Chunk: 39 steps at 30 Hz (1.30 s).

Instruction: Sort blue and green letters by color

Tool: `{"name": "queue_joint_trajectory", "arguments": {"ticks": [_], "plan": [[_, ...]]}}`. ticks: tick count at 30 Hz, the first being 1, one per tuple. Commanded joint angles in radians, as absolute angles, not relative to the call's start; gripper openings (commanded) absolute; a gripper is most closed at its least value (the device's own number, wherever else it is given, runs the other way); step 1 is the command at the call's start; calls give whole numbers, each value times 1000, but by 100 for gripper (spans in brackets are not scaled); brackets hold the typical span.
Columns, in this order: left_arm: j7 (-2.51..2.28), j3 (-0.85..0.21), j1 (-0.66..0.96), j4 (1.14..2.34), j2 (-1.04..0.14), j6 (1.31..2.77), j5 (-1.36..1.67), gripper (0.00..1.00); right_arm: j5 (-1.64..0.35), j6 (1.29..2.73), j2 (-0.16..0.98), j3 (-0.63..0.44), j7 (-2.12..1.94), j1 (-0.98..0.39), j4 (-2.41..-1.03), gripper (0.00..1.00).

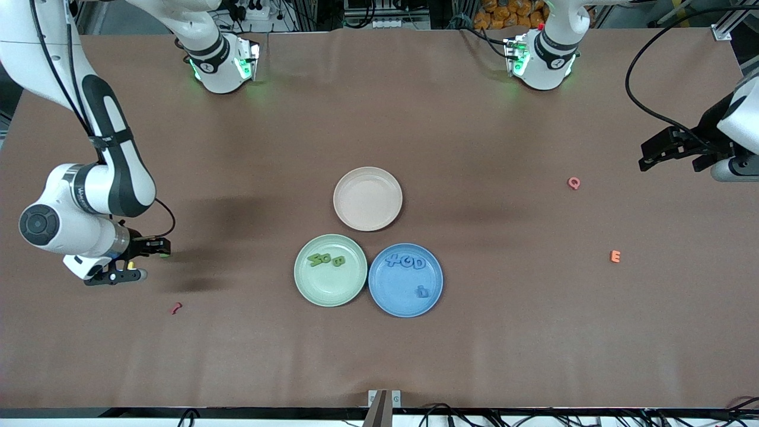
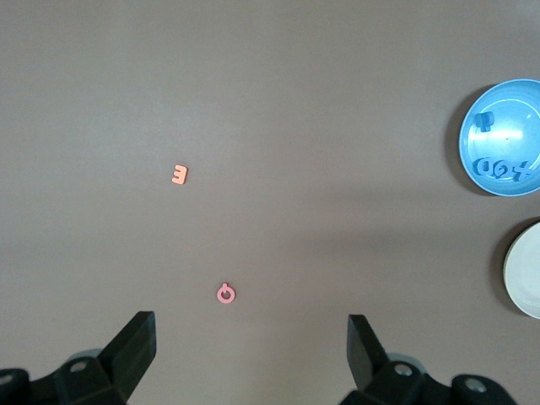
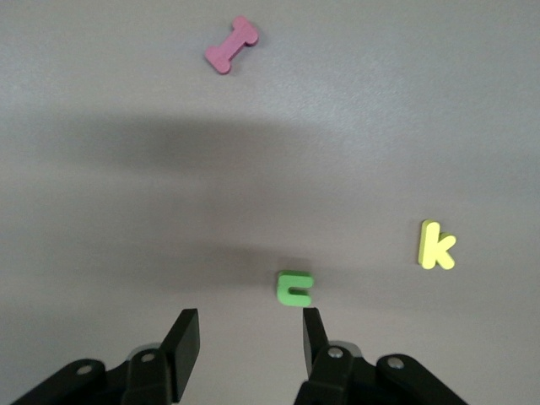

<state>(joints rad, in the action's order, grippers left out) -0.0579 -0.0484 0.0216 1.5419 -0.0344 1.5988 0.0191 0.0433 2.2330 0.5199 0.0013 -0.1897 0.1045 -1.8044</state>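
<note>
Item: green letter (image 3: 294, 288), chunky, probably a C. I see it lying low in frame, just ahead of my right gripper (image 3: 251, 337), its jaws half-spread and empty.

Plates: three, one cream (image 1: 367, 198), one green (image 1: 330, 270), one blue (image 1: 405, 280). Blue letters (image 1: 405, 261): four. Green letters (image 1: 325, 260): four, one (image 3: 294, 288) off-plate. Others: pink Q (image 1: 573, 182), orange E (image 1: 615, 256), yellow K (image 3: 436, 245), dark red letter (image 1: 176, 308).

Three plates cluster mid-table (image 1: 474, 356): one plate (image 1: 367, 198) farthest from the front camera, two side by side nearer it. The right-arm-end plate (image 1: 330, 270) carries three letters (image 1: 326, 260); the left-arm-end plate (image 1: 405, 279) carries four (image 1: 405, 261). Q (image 1: 573, 182) and E (image 1: 615, 256) lie toward the left arm's edge. C (image 3: 294, 288), k (image 3: 436, 245) and I (image 3: 231, 45) lie near the right arm's edge.
</note>
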Motion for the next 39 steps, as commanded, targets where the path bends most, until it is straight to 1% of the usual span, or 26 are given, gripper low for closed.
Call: {"name": "queue_joint_trajectory", "arguments": {"ticks": [1,5,12,17,25,39], "plan": [[-32,-48,14,1513,-46,1595,-1,100,67,2290,485,15,-222,118,-1868,58],[-31,-49,11,1513,-49,1595,-6,100,74,2335,488,17,-232,140,-1893,58],[-31,-49,11,1513,-52,1597,-5,100,72,2364,495,17,-247,152,-1914,58],[-31,-49,11,1513,-54,1597,-2,100,74,2442,495,17,-249,158,-1966,57],[-31,-49,11,1513,-61,1603,-3,100,69,2513,495,18,-245,176,-2016,57],[-35,-49,12,1513,-61,1603,-2,100,48,2528,505,18,-232,183,-2019,54]]}}
